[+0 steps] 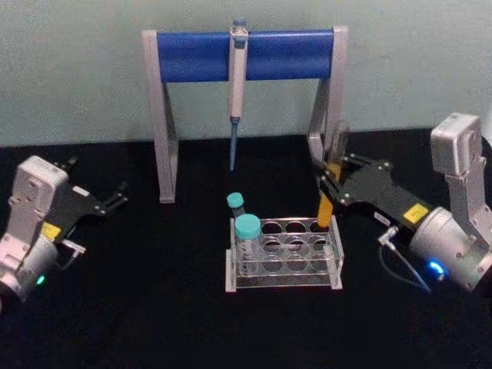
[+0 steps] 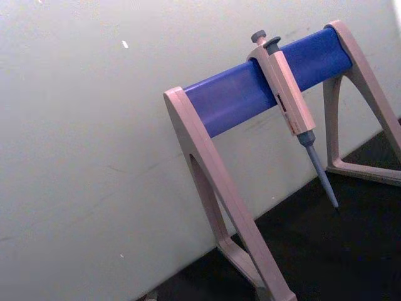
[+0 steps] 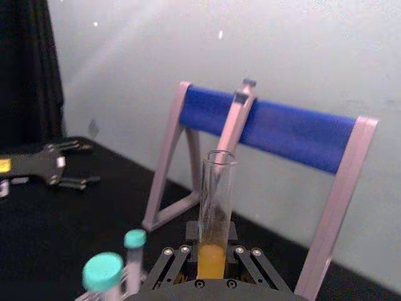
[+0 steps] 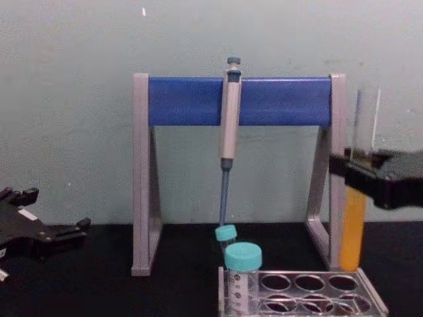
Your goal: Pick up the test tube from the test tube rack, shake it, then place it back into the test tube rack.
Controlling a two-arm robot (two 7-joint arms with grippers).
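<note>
Black table [image 1: 154, 307]; right tool [image 1: 330, 183] clamps test tube [image 1: 325, 213] at rack [image 1: 284, 267] corner.

No word, number or brand can be read anywhere. A yellow sticker [image 1: 416, 214] sits just behind the right claw [image 1: 329, 183], and a second yellow sticker [image 1: 51, 230] sits behind the left claw [image 1: 119, 194]. Their print is too small to read. The pipette [image 2: 289, 94] bears a reddish mark [image 2: 285, 114], equally illegible.
</note>
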